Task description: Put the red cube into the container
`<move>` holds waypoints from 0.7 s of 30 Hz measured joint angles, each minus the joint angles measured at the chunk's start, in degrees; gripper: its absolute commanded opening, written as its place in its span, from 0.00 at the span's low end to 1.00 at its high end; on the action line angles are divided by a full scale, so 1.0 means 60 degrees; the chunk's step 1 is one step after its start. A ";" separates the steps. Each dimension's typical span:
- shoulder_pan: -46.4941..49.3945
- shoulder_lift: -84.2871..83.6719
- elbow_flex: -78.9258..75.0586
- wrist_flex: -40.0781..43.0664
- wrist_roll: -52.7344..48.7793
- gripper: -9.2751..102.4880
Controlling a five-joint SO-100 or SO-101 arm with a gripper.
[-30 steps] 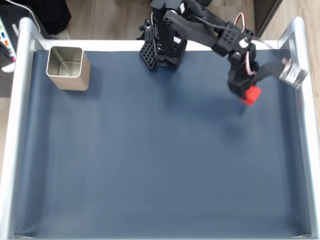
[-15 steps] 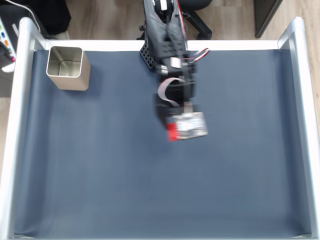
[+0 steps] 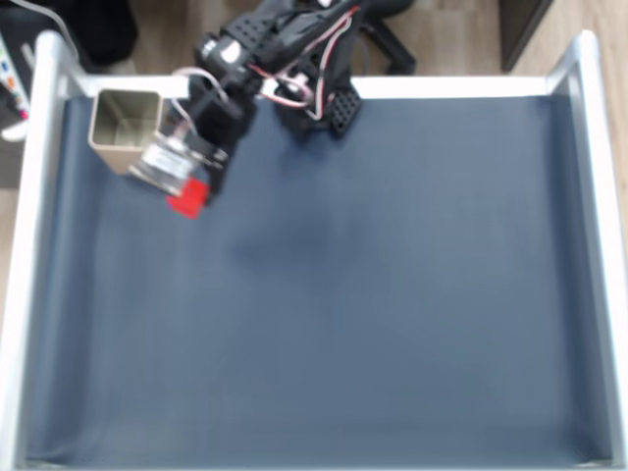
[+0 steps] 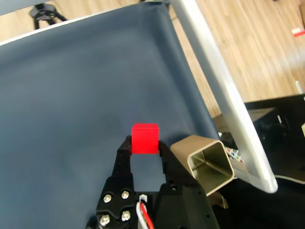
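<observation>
Wrist view, nearest first: the black two-finger jaws of the gripper [image 4: 144, 143] rise from the lower edge and are closed onto the small, matte, bright red cube [image 4: 145, 138], one finger pressing each side, so the cube is held clear above the dark blue mat-covered tabletop [image 4: 71, 95]. Just to the right of the jaws in this view stands the square, silver-beige metal tin with rounded corners [image 4: 190, 149], its open mouth facing the camera and its shiny inside visible; the cube is beside the tin, not over its opening. Beyond the tin runs the silver metal rail [image 4: 224, 90] that borders the tabletop, and past it lies the light wooden floor [image 4: 267, 43].

Fixed view, from above: the black arm [image 3: 265, 49] reaches from the far edge toward the upper left corner. The red cube [image 3: 189, 196] hangs at the arm's tip, just to the lower right of the tin [image 3: 120, 132], outside its walls. This part of the picture is blurred.
</observation>
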 measured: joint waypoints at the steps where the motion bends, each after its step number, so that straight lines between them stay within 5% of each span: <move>1: 0.0381 0.0000 0.0000 -0.0117 -0.0073 0.08; 21: 0.4731 -0.0176 0.0425 -0.1787 -0.0850 0.08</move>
